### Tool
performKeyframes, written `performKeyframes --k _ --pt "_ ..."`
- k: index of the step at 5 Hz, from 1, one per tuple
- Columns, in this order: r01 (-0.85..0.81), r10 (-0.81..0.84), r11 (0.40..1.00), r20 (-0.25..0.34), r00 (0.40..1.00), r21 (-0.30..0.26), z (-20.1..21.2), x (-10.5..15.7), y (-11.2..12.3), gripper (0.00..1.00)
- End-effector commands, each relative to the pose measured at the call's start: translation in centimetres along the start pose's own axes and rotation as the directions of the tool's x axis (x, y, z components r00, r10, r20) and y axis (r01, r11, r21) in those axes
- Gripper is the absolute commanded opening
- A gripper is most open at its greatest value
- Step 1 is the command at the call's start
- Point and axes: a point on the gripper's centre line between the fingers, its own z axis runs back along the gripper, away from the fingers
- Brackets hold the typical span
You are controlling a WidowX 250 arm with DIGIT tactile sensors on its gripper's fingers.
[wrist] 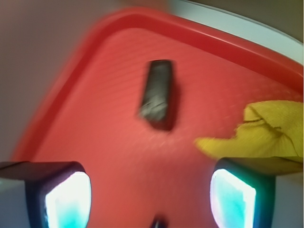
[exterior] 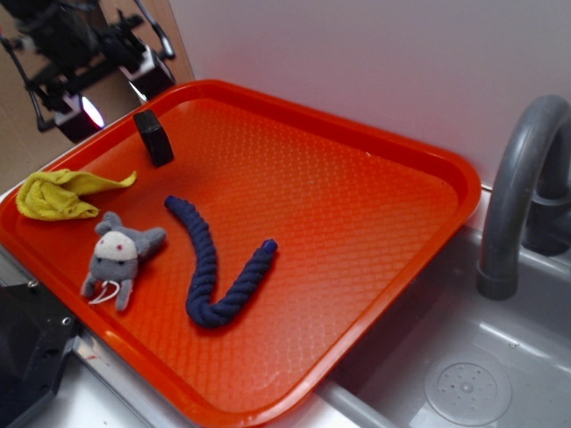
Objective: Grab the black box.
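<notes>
The gripper (wrist: pixel 149 192) hangs spread wide and empty above the far left corner of the orange tray (exterior: pixel 428 160). The black box (wrist: pixel 158 94) stands upright straight ahead of it, between the two fingers' line, its long face running away from the gripper, beside the yellow cloth (wrist: pixel 256 130).

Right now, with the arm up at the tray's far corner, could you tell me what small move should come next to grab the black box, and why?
Probably ease the gripper forward and down toward the black box. Its jaws stand open and empty, short of the box, which stands upright and alone on the orange tray, apart from the yellow cloth. The wrist view shows it ahead, close to the centre.
</notes>
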Motion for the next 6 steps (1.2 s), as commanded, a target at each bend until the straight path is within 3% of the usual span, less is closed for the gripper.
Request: performKeyframes --k 1,3,6 --pt "0.060 -0.066 0.990 0.043 0.997 0.128 -2.1 4.4 -0.9 1.00" --pt "0.194 -0.196 0.956 -0.013 0.981 0.222 -3.2 4.8 -1.0 1.00" --pt "0.210 -0.210 0.953 -0.026 0.977 0.218 -3.4 4.9 -0.9 1.00"
